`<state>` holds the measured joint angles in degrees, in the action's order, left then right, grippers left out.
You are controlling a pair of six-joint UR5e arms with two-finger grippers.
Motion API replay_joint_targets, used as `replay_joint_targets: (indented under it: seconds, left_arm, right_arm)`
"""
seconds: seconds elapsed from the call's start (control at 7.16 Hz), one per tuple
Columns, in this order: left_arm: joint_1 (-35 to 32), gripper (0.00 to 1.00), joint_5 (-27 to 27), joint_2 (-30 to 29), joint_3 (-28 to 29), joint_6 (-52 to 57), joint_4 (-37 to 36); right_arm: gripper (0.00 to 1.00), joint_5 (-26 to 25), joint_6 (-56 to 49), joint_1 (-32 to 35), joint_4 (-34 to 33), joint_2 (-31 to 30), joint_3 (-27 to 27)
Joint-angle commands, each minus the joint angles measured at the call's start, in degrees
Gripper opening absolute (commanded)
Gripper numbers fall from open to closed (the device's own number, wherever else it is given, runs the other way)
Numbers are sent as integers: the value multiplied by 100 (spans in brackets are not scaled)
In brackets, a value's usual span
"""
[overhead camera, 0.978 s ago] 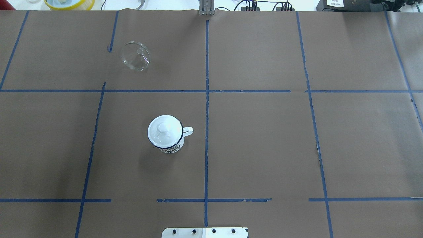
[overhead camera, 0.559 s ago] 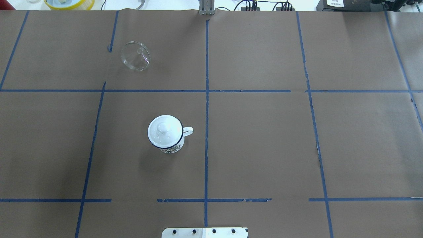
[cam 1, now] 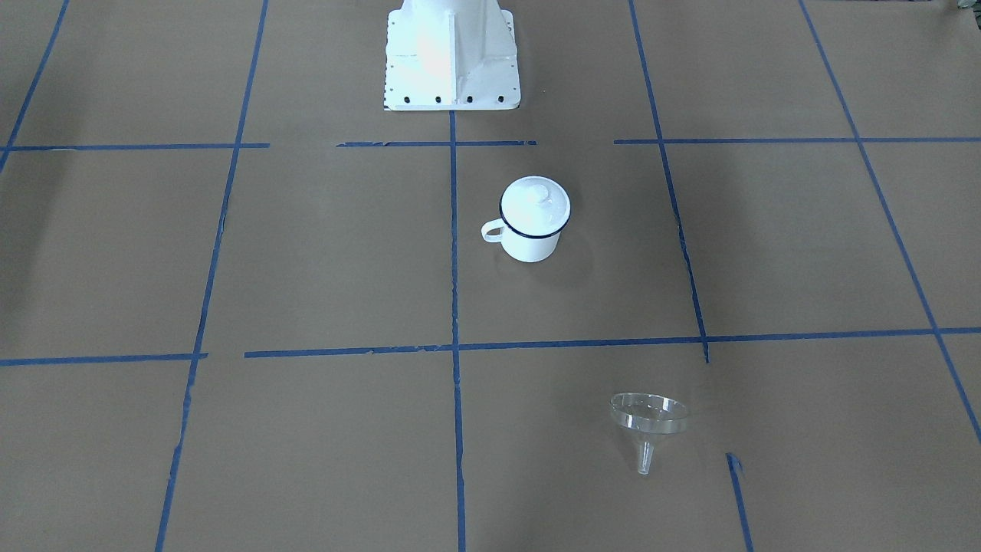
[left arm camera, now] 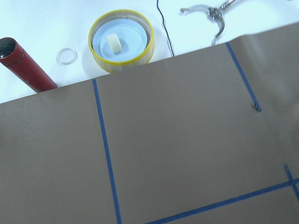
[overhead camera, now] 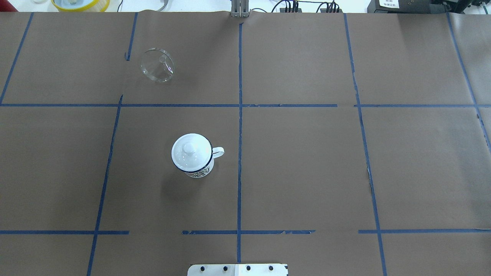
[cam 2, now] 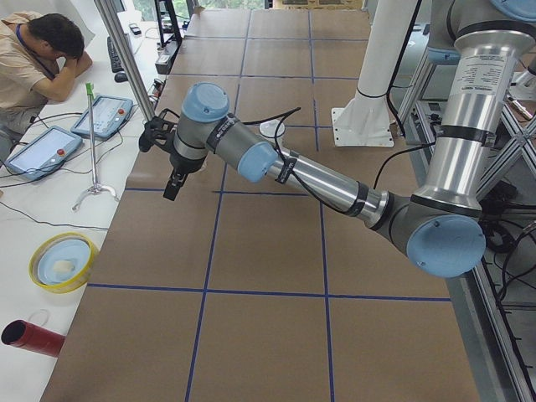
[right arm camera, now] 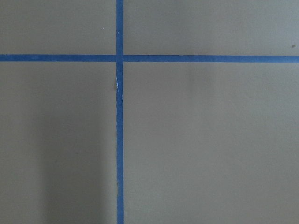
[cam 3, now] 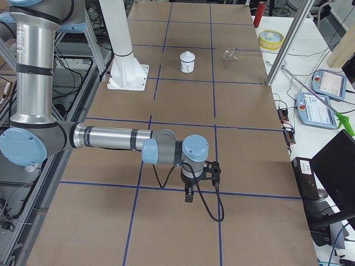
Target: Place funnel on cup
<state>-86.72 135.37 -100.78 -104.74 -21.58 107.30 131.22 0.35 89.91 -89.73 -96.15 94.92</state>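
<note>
Capping cup [cam 1: 530,247], white lid [cam 1: 536,202], funnel [cam 1: 648,414] well apart, left gripper [cam 2: 172,188], right gripper [cam 3: 189,197], both open

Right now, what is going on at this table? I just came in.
Nothing is handled yet. The clear funnel lies tilted on the table, apart from the cup, which stands upright with a white lid on it. The left gripper hangs over the funnel's end of the table, and the right gripper over the other end, far from both. Both are open.
</note>
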Motion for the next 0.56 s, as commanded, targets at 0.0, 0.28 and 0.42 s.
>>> replay_joint_targets:
  seconds: [0.0, 0.28, 0.42]
  left_arm:
    - [1563, 100, -28, -421, -250, -1726, 406]
    - [2873, 100, -647, -879, -406, -3930, -66]
    - [3611, 100, -1392, -1491, -425, -4516, -1087]
  right_arm:
    - [100, 0, 0, 0, 0, 0, 0]
    - [100, 0, 0, 0, 0, 0, 0]
    - [100, 0, 0, 0, 0, 0, 0]
